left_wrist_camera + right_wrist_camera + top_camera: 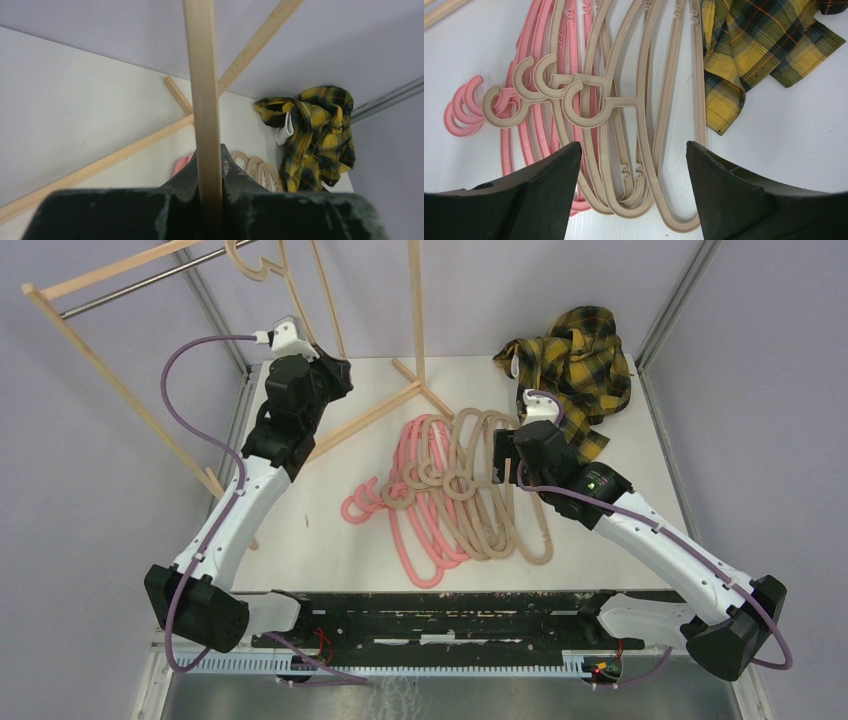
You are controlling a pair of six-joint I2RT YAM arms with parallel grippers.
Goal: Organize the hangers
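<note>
By the look of it, the job has barely begun. One beige hanger (pixel 245 262) is up by the metal rail (pixel 140 282) of the wooden rack (pixel 110 275) in the upper left. The left claw (pixel 209 162) is pressed onto a straight, smooth beige bar that seems to be part of it. The other hangers (pixel 450 490) lie fanned and overlapping at the centre of the white desk (pixel 330 560). They are thin, matte plastic loops with round hooks, pink to the left and tan to the right. The right claw (pixel 631 150) hangs spread above the tan ones, holding nothing. A soft yellow plaid shirt (pixel 580 360) lies crumpled at the upper right.
</note>
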